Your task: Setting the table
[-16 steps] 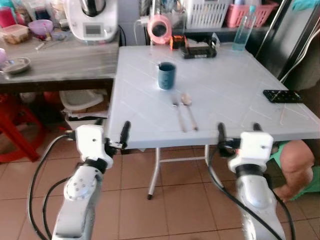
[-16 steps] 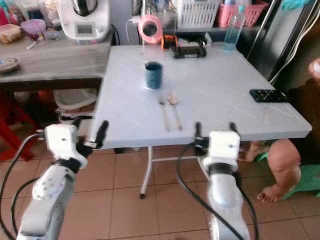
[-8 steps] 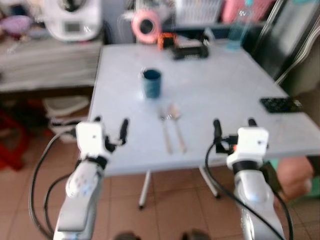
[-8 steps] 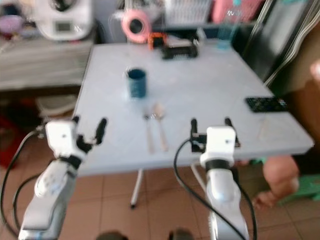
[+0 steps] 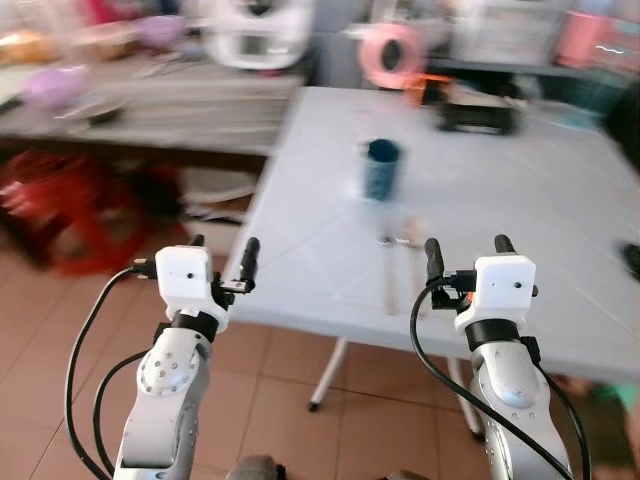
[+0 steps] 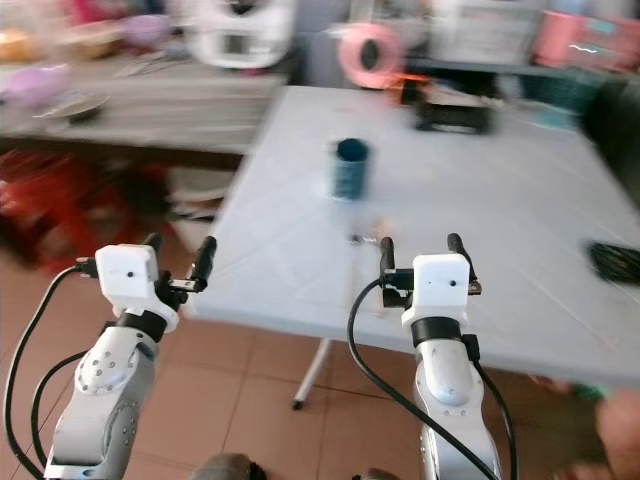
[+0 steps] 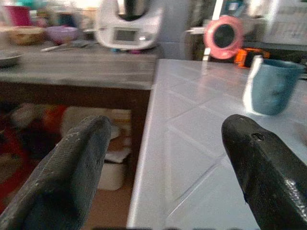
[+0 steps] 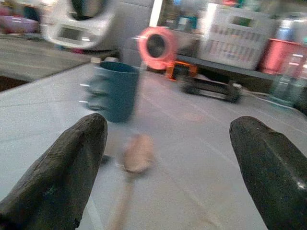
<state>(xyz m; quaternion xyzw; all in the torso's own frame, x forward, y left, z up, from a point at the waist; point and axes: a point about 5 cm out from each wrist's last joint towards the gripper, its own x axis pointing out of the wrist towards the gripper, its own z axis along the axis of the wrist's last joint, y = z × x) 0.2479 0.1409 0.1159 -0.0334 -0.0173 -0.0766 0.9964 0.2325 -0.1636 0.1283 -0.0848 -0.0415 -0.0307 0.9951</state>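
A blue cup (image 5: 380, 170) stands upright on the white table (image 5: 520, 210), left of the table's middle. A fork (image 5: 388, 283) and a spoon (image 5: 412, 262) lie side by side just in front of it, blurred. My left gripper (image 5: 222, 252) is open and held up off the table's front left corner, over the floor. My right gripper (image 5: 468, 250) is open above the table's front edge, just right of the cutlery. The right wrist view looks past its fingers (image 8: 57, 177) at the spoon (image 8: 136, 152) and cup (image 8: 114, 91). The left wrist view shows the cup (image 7: 271, 92).
A wooden counter (image 5: 150, 105) at the left carries a white appliance (image 5: 260, 35), a purple bowl (image 5: 45, 85) and dishes. A pink round object (image 5: 392, 52) and a black device (image 5: 478, 112) sit at the table's far edge. Red stool (image 5: 80, 200) under the counter. Tiled floor below.
The whole picture has swung, so the table now sits further right and the counter fills the left; the view is blurred. Both grippers stay open and raised as before.
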